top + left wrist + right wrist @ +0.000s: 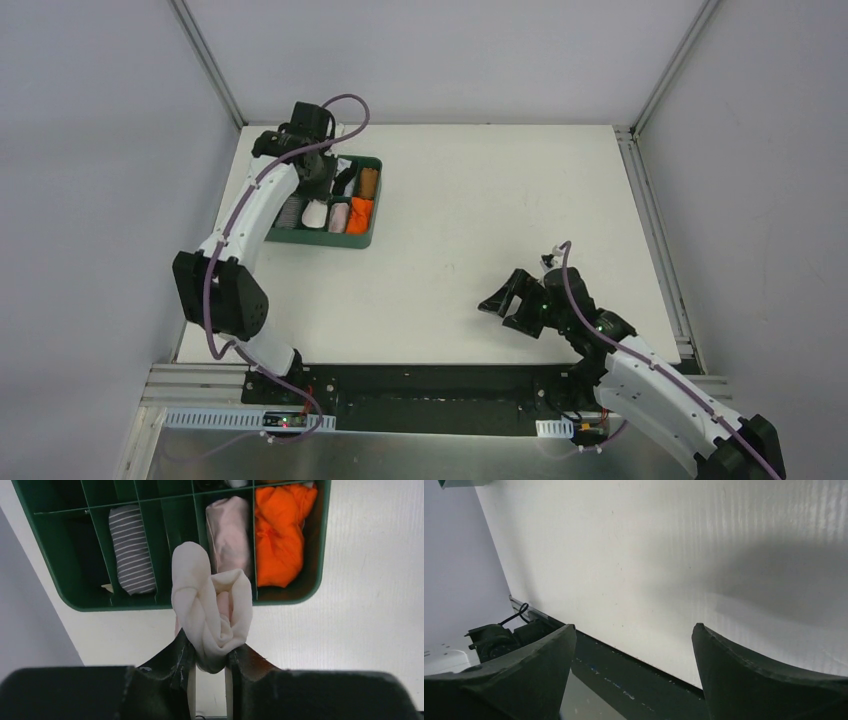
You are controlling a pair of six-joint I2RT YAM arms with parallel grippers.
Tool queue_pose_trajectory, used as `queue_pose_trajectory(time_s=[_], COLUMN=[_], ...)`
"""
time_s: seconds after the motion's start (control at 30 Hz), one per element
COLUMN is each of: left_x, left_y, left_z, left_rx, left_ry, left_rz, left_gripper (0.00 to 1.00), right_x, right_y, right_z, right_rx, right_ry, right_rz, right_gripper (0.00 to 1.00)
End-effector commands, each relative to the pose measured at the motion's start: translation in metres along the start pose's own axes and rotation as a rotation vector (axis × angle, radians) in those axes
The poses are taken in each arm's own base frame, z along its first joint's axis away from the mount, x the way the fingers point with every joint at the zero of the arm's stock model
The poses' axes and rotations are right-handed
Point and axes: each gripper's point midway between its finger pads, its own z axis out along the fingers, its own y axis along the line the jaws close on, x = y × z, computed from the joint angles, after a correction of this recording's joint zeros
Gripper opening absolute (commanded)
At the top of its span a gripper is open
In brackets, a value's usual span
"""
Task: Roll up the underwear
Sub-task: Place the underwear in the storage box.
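A rolled pale pink-white underwear [210,605] hangs just in front of the green tray [125,604], over its near rim. My left gripper [210,652] is shut on the roll's lower end. From above, the left gripper [316,188] is over the tray [320,243], with the pale roll [315,214] below it. A pink roll [229,530] lies in a tray compartment just behind the held one. My right gripper [633,627] is open and empty, low over the table's near edge, at the right front [506,308] in the top view.
The tray also holds a grey striped roll [131,547], an orange roll [280,535] and a brown roll [368,180] in separate compartments. The dark rail [634,675] along the table's near edge runs under the right gripper. White table [480,200] lies between the arms.
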Motion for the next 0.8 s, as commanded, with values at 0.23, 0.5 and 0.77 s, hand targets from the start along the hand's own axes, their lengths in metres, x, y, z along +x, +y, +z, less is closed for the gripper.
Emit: queue_pose_trajectory(time_s=[0.23, 0.5, 0.77], left_x=[-0.025, 0.004, 0.022], left_y=[0.035, 0.048, 0.052], left_z=[0.061, 0.089, 0.117], left_rx=[-0.094, -0.179, -0.191], left_ry=[0.123, 0.236, 0.306], left_rz=[-0.086, -0.09, -0.084], left_gripper=[0.0, 0.0, 0.0], right_x=[-0.014, -0.017, -0.051], right_y=[-0.005, -0.002, 0.016], right_z=[-0.007, -0.009, -0.04], right_rx=[0.001, -0.001, 0.045], right_ry=[-0.092, -0.108, -0.257], right_rz=[-0.114, -0.112, -0.157], right_gripper=[0.88, 0.88, 0.88])
